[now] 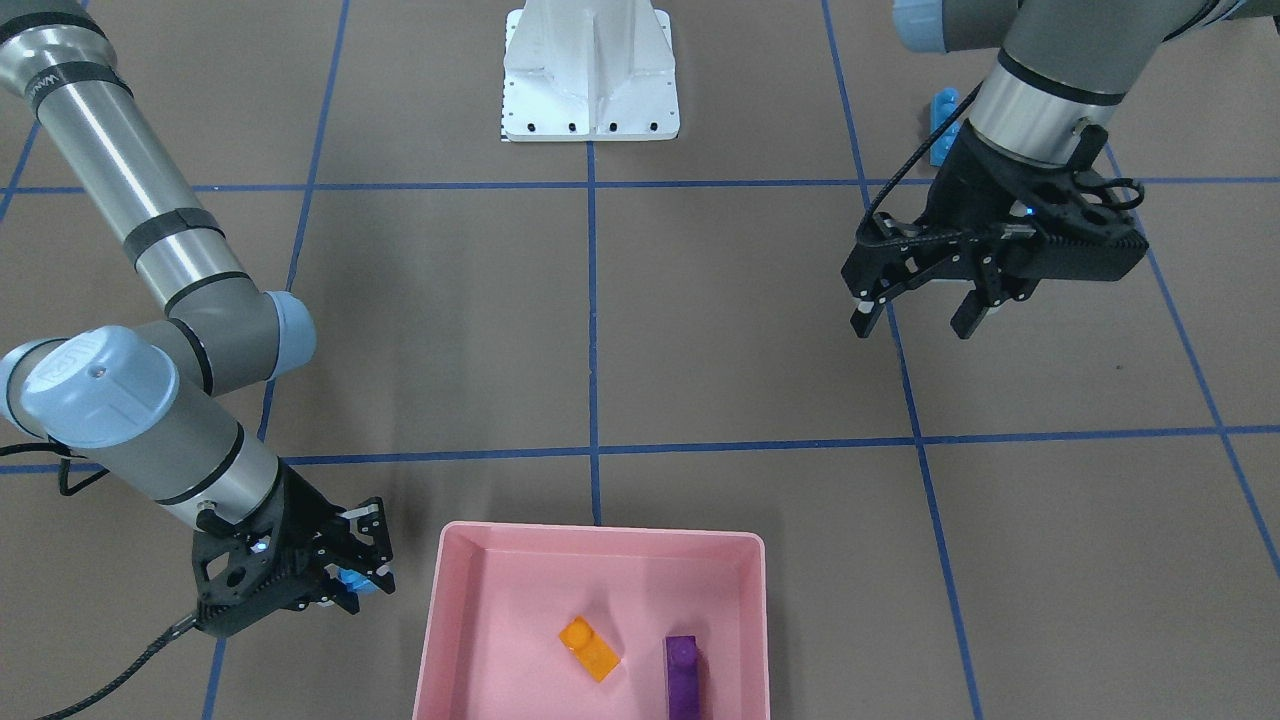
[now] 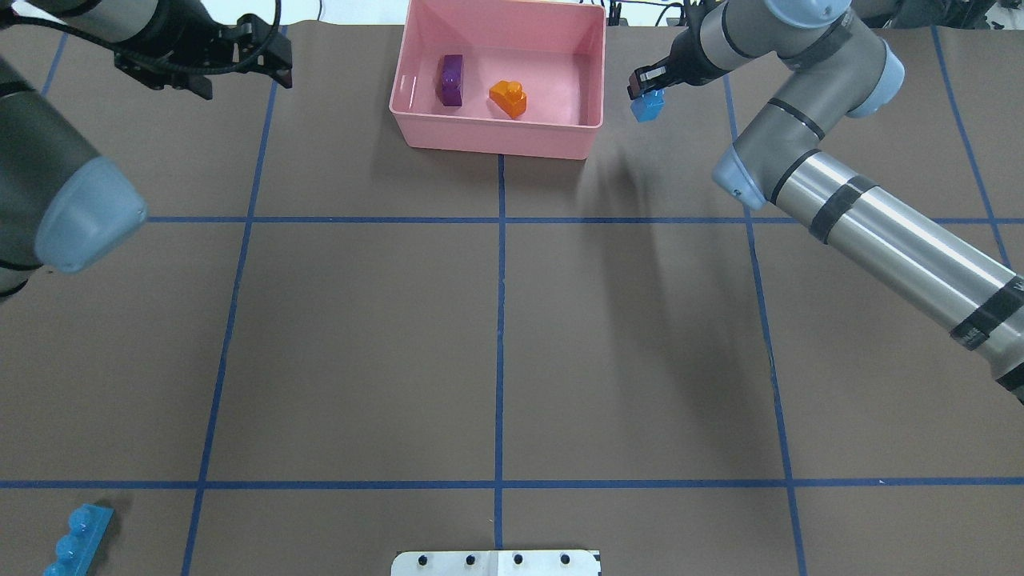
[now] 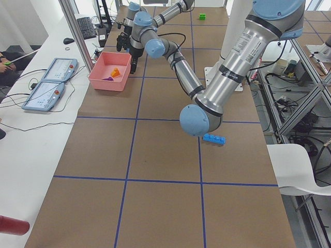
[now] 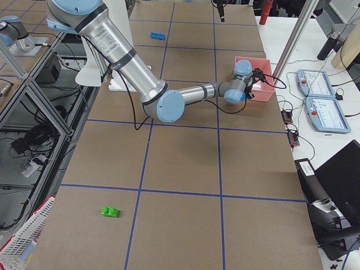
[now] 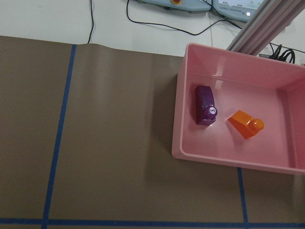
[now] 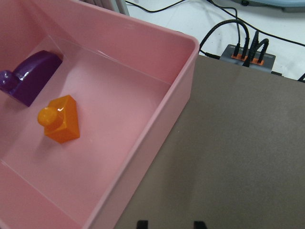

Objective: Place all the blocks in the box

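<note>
Nothing can be read for certain: the black band [image 1: 62,80] on the right arm [image 1: 150,210], at ten o'clock in the front-facing view, bears white lettering too blurred to make out

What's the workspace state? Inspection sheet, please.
Surface: brown table cover with blue tape grid.
Job's things: shallow pink plastic box holds orange studded block and purple studded block; small light-blue square block held beside the box; long light-blue bar and green block on the table, far from it.
Clutter: white metal base at robot's edge.
Grippers: right gripper shut on small block; left gripper, fingers open, empty.
Cables: black cable at left wrist.
Surroundings: two pendants on white bench.
</note>
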Motion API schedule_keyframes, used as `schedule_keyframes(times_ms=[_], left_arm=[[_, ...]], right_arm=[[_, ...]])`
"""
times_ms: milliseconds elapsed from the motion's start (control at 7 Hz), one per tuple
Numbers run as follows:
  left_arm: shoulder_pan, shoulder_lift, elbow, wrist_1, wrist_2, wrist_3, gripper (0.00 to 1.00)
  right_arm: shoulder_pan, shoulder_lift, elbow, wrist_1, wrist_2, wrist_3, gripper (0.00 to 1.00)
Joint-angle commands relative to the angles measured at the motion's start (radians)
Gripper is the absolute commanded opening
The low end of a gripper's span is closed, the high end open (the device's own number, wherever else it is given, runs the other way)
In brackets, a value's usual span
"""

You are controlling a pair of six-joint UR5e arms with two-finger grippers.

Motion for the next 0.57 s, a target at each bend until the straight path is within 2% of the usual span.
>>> schedule_keyframes(times_ms=[0, 143, 286, 429], left_arm=[[0.004, 0.208, -0.119, 0.0, -0.012, 0.098, 1.0], [0.004, 0.275, -0.153, -0.003, -0.012, 0.176, 1.0], [0.006, 0.351, -0.205, -0.006, -0.009, 0.249, 1.0], [0.014, 0.411, -0.22, -0.011, -0.006, 0.312, 1.0]], right_arm=[[0.06, -0.009, 0.15, -0.182, 0.069, 0.001, 0.0], [0.057, 0.023, 0.144, -0.204, 0.062, 0.007, 0.0], [0.051, 0.085, 0.132, -0.295, 0.043, 0.012, 0.0], [0.029, 0.173, 0.061, -0.324, 0.001, 0.021, 0.0]])
